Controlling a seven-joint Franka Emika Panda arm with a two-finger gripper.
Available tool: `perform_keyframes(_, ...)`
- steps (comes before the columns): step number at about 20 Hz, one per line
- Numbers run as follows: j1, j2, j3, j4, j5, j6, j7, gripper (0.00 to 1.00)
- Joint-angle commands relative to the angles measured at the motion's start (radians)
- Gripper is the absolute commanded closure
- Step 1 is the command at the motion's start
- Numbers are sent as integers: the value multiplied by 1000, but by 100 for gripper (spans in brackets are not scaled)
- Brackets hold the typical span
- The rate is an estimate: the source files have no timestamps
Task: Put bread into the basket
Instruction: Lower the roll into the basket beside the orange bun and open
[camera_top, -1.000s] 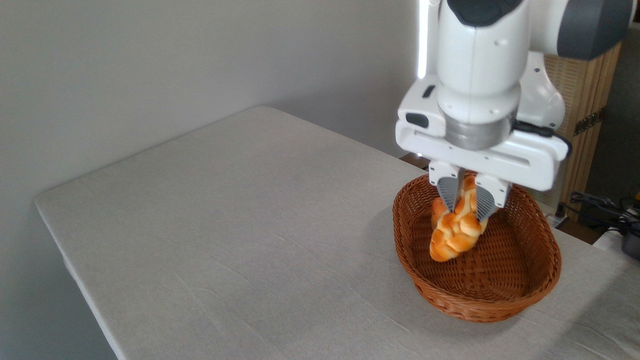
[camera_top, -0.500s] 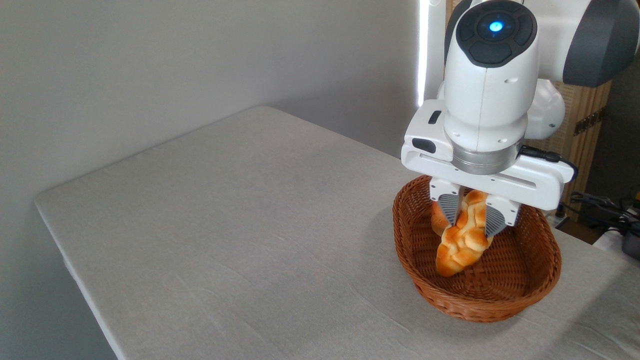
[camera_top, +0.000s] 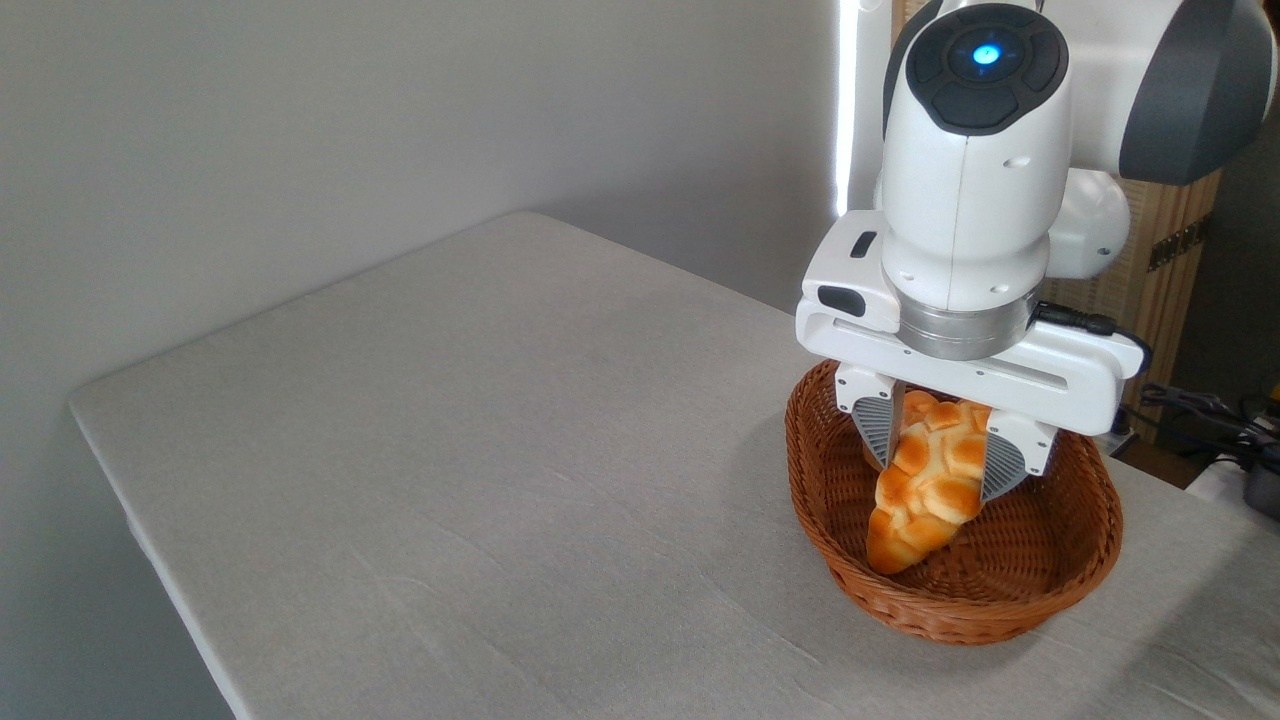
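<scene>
Our hand (camera_top: 938, 462) has its two fingers spread to either side of the bread (camera_top: 927, 487); we cannot tell whether they touch it. The loaf leans nose-down, its tip on the floor of the basket (camera_top: 1000, 610). We should open fully, then lift straight up, so the basket stays put on the counter (camera_top: 480, 450).

An oval reddish-brown woven wicker basket (camera_top: 1060, 590) sits near the right end of the grey cloth-covered worktop (camera_top: 480, 440). Directly above the basket hangs the white robot gripper (camera_top: 940, 470), its ribbed grey jaws spread to either side of an elongated braided loaf of bread (camera_top: 925, 490) with a glossy golden-orange crust. The loaf stands steeply tilted inside the basket, its tapered lower end down on the woven floor, its upper end between the jaws. Whether the jaws touch it is unclear.
</scene>
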Motion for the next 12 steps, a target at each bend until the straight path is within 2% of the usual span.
perform_keyframes(1,-6,-7,3,4,-6,11,-6,0)
perform_keyframes(8,-37,-10,-7,55,-20,14,-30,0)
perform_keyframes(12,-98,-12,-35,199,-100,11,-37,0)
